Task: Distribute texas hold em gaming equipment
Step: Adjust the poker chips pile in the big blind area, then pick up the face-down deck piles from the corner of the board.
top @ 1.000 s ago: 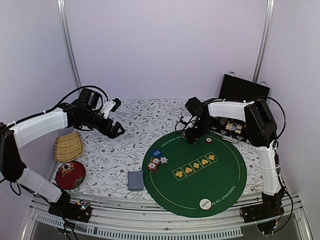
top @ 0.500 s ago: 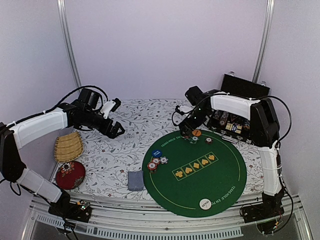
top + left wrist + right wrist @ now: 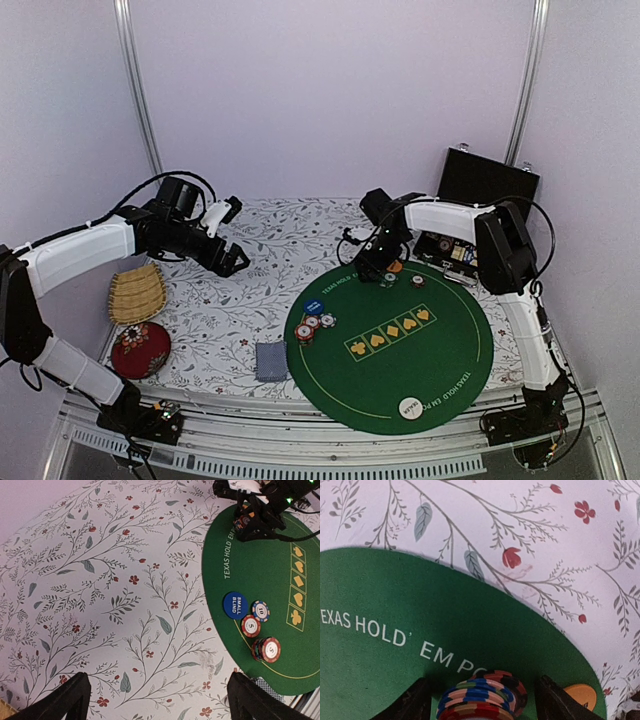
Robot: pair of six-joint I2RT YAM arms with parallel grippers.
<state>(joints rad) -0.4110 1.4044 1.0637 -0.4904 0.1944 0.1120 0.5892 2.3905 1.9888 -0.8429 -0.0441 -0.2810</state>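
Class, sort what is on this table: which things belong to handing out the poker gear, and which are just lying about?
Job: chip stack, orange disc, blue disc, loose chips, white disc, cards.
Lying about: straw basket, red cushion.

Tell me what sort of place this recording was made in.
Probably a lab test booth, not a card room: plain walls with metal frame posts, robot arms bolted at the table's near edge, a green poker mat on a floral cloth.
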